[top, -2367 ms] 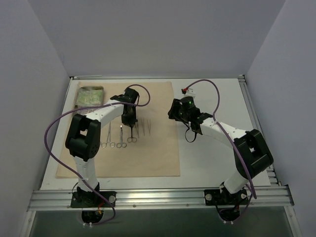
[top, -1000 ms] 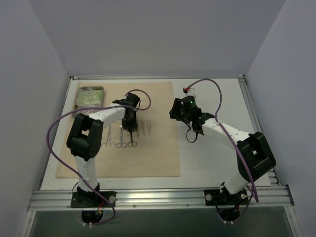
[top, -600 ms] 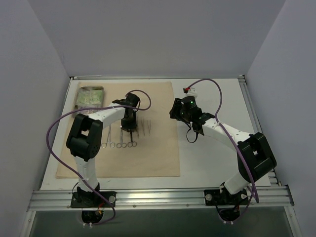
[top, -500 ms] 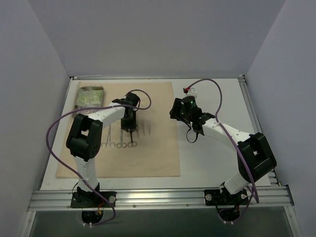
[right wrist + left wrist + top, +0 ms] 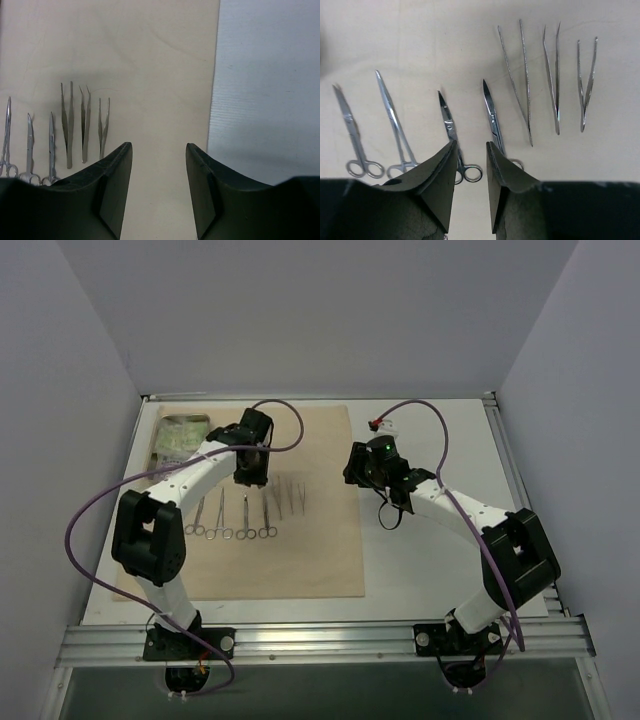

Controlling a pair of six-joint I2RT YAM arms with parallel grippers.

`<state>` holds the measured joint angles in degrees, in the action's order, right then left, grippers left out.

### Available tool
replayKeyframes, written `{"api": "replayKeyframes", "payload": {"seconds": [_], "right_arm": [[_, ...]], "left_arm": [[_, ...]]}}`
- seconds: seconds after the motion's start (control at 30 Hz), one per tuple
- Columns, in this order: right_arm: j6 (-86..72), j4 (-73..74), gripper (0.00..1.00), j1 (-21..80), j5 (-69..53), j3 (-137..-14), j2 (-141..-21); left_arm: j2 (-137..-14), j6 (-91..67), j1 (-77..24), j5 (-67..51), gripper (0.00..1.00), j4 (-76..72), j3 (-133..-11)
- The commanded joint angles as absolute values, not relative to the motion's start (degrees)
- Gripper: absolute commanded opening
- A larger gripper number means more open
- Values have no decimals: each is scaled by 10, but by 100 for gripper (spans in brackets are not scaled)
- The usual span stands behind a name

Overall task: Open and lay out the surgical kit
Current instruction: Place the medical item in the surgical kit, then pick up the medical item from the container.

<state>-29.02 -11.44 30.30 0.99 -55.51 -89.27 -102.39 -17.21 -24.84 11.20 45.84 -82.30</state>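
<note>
From the top external view, you see the beige cloth wrap (image 5: 290,540) spread flat on the white tabletop (image 5: 450,560), so it serves as the working field. A row of steel scissor-like instruments (image 5: 228,518) and steel tweezers (image 5: 285,498) lies on it, parallel and apart, so each can be picked up singly. The small rectangular steel tray (image 5: 181,437) holding green and white packets sits at the far left corner of the wrap. Your left end effector (image 5: 250,462) hangs just beyond the row; your right end effector (image 5: 362,466) hangs near the wrap's right edge.

In the left wrist view, your left end effector (image 5: 470,160) has its fingers slightly apart with nothing between them, above 4 scissor-like instruments and 3 tweezers, tips pointing away.

In the right wrist view, your right end effector (image 5: 158,165) is wide open and empty over the wrap's right border.

The instruments look laid out; the packets in the tray probably remain.
</note>
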Motion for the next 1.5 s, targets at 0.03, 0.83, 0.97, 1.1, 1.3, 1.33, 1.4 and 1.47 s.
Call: {"api": "replayKeyframes", "payload": {"seconds": [0.03, 0.83, 0.97, 1.1, 1.3, 1.33, 1.4, 1.47], "right_arm": [[-273, -98, 43, 299, -11, -577, -853], [-221, -130, 44, 293, -37, -606, -949], [-214, -127, 43, 291, -45, -627, -988], [-213, -121, 43, 289, -50, -639, -1002], [-207, -103, 43, 289, -53, -656, -1002], [-207, -102, 43, 288, -50, -657, -1000], [-203, -98, 43, 289, -47, -659, -997], [-202, -94, 43, 288, -40, -662, -991]], "left_arm": [[-962, -105, -193, 104, 37, 470, -883], [-1120, 85, 112, 28, 40, 457, -1012], [-1208, 78, 112, 28, 50, 463, -1076], [-1270, 71, 113, 38, 51, 472, -1119], [-1308, 56, 112, 36, 36, 457, -1123], [-1308, 58, 112, 37, 33, 453, -1115], [-1307, 60, 112, 37, 25, 447, -1110], [-1307, 62, 112, 41, 18, 446, -1105]]}}
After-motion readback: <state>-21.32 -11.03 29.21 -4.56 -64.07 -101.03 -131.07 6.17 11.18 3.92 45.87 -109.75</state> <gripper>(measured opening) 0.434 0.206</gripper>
